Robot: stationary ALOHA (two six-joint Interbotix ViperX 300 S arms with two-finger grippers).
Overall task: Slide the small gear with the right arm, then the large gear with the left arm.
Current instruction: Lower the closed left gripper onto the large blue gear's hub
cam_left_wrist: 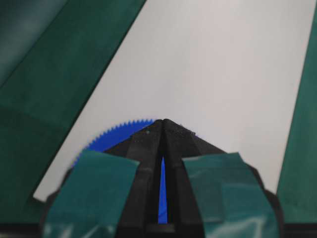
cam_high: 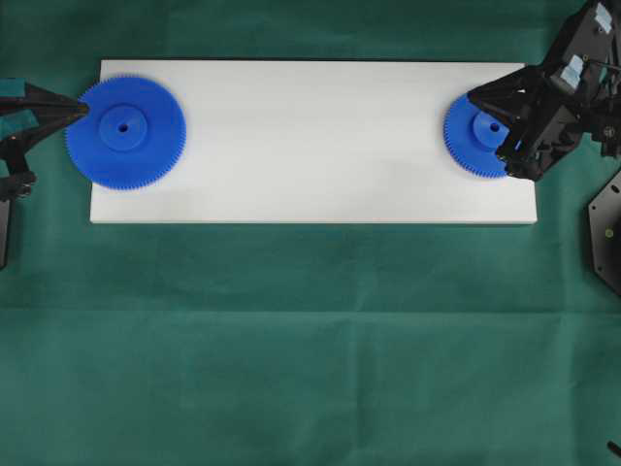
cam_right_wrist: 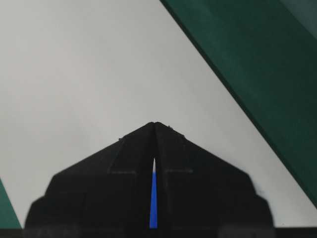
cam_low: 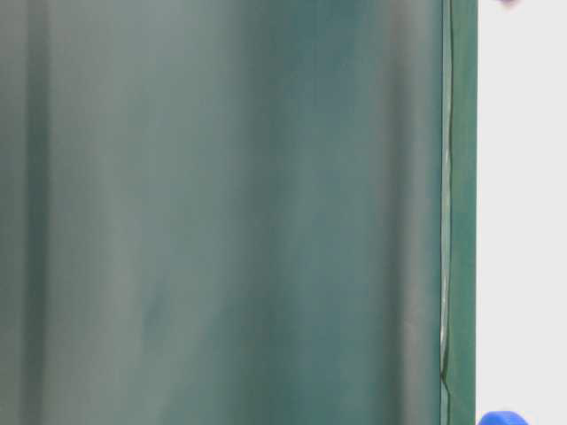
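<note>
The large gear (cam_high: 124,132) lies flat at the left end of the white board (cam_high: 310,155). My left gripper (cam_high: 83,107) is shut, and its point sits at the gear's upper left rim. In the left wrist view the shut tip (cam_left_wrist: 163,120) covers most of the large gear (cam_left_wrist: 116,136), and blue shows through the slit between the fingers. The small gear (cam_high: 470,136) lies at the board's right end. My right gripper (cam_high: 472,96) is shut and lies across the gear's right half. Seen from the right wrist, its tip (cam_right_wrist: 155,123) hides the gear except for a blue sliver.
Green cloth (cam_high: 310,340) covers the table around the board. The board between the two gears is bare white (cam_right_wrist: 99,64). The right arm's body (cam_high: 572,87) fills the top right corner, with a black mount (cam_high: 606,233) below it.
</note>
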